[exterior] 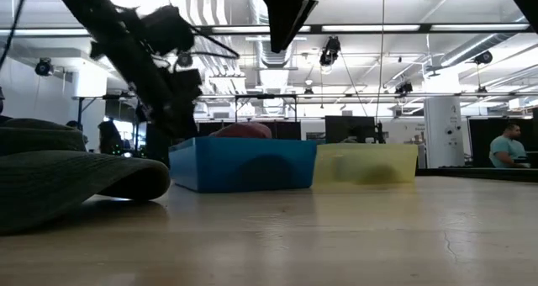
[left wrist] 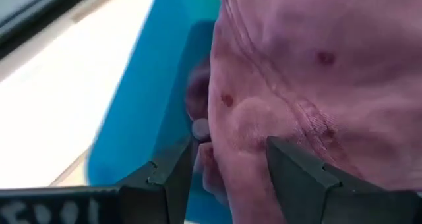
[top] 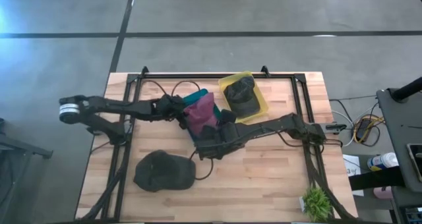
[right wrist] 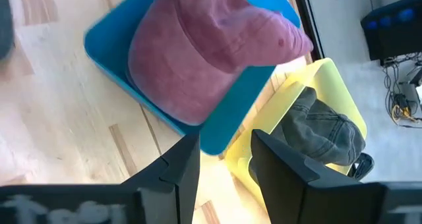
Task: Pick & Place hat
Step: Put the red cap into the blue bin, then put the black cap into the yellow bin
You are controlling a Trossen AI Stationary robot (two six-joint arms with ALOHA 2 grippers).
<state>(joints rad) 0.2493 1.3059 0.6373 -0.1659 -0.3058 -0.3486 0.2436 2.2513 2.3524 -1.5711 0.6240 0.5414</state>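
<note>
Now the left gripper [left wrist: 227,165] sits partly open at the pink hat [left wrist: 310,85] in the blue bin [left wrist: 155,99]; it should push lower before squeezing. The right gripper [right wrist: 224,161] waits above, half open, holding nothing.

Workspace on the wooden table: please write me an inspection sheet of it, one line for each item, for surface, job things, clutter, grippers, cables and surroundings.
Surface: wooden table, black frame rails on it.
Job's things: maroon cap in blue bin; grey cap in yellow bin; dark cap loose on the table, front left.
Clutter: small green plant at front right corner.
Grippers: left gripper open, at the maroon cap; right gripper open, empty, above the bins.
Cables: black cable on the table; more wires off the right edge.
Surroundings: grey floor; a person far behind.
</note>
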